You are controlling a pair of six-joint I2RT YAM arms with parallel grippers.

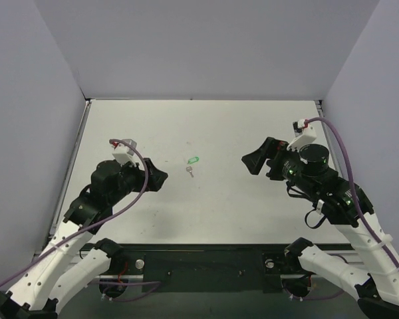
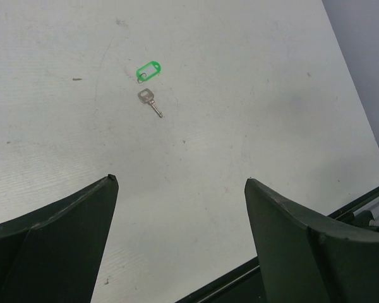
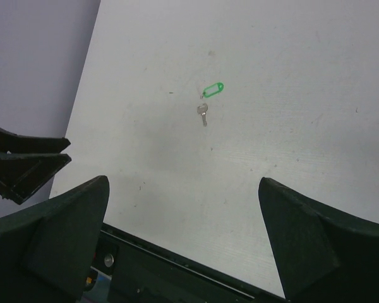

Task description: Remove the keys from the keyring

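The silver-grey key lies flat on the white table, just below the green keyring tag. They lie close together with a small gap between key and tag; both also show in the right wrist view, key and tag. My left gripper is open and empty, left of the key and apart from it. My right gripper is open and empty, to the right of the pair.
Grey walls enclose the table on three sides. The black base rail runs along the near edge. The left gripper's fingers show at the left of the right wrist view.
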